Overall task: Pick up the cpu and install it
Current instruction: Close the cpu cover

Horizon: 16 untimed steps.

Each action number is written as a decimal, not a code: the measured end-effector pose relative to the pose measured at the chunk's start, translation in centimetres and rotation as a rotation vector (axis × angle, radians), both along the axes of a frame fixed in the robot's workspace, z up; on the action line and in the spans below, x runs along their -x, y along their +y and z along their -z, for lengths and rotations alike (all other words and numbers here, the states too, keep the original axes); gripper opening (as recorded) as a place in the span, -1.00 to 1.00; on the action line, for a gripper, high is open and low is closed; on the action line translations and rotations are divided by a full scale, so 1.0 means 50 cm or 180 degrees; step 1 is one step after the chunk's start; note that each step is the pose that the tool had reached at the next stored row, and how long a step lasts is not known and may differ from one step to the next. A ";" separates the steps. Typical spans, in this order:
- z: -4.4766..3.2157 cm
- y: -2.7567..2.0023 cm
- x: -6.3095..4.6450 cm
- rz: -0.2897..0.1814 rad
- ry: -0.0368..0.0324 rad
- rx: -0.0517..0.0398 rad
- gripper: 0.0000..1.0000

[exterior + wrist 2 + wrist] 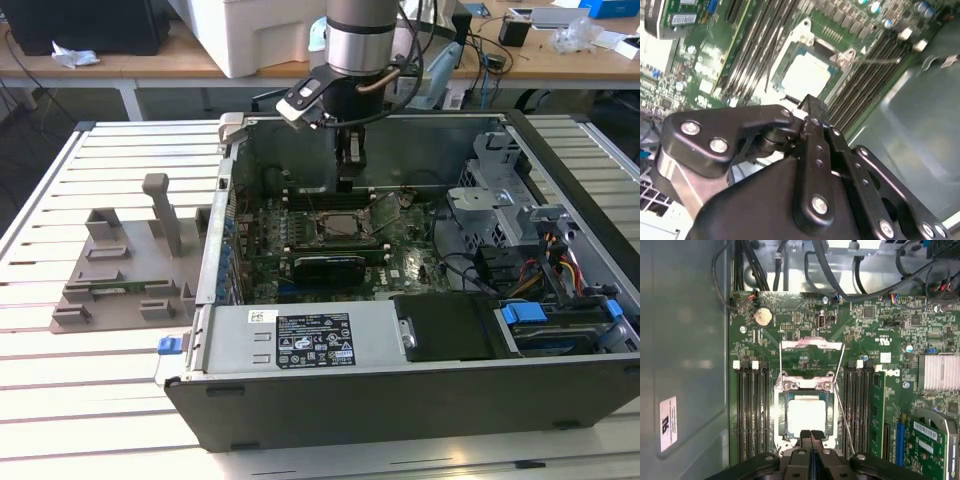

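We are hovering the tool (811,435), closed and empty, over the cpu (806,415) in its socket (779,412); a dip risks bending pins.

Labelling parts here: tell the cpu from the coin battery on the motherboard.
The cpu is square, the coin battery round. The cpu is larger than the coin battery. The cpu lies inside the socket frame; the coin battery sits out on the motherboard. Both are flat and silvery.

slatted white table (60,400) | wooden desk (150,62) behind | white box (250,35) atop
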State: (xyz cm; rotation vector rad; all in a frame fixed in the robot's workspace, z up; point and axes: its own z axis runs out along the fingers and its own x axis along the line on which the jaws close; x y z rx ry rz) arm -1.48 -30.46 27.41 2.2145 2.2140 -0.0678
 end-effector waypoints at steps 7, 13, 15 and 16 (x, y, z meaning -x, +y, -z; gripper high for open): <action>0.003 0.0001 -0.102 -0.0001 0.0039 -0.0001 -0.79; 0.034 0.0013 -0.205 -0.0001 0.0079 -0.0001 -0.79; 0.051 0.0020 -0.210 -0.0001 0.0081 -0.0001 -0.79; 0.060 0.0022 -0.210 -0.0001 0.0081 -0.0001 -0.79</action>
